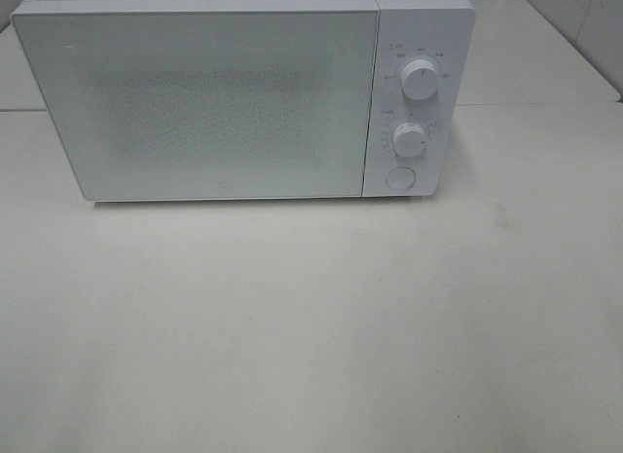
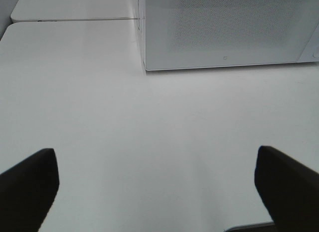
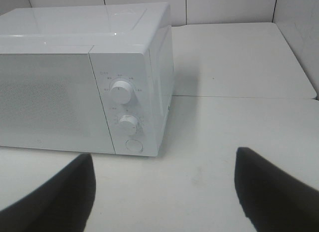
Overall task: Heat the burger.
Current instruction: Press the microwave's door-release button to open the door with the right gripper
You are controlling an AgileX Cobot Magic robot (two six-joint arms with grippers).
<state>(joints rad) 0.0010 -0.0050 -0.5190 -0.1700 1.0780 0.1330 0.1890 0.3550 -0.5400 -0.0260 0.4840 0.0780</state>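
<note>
On the desk (image 1: 311, 326) before the shut microwave (image 1: 195, 102), with left fingers (image 2: 27, 187) and right fingers (image 3: 269, 187) both spread apart and empty and the burger in no view, a square press on the round button (image 1: 400, 178), likely the door release, seems the sound first move.

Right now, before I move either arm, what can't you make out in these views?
Burger: in no view. In the exterior high view, the closed microwave door and its dotted screen hide the inside.
Markings around the upper knob and lower knob: too small, exterior high and right wrist.
Control panel: mostly cut off by the frame edge, left wrist.
Left gripper and right gripper: only open fingertips show, wrist views; arms lie outside exterior high.
</note>
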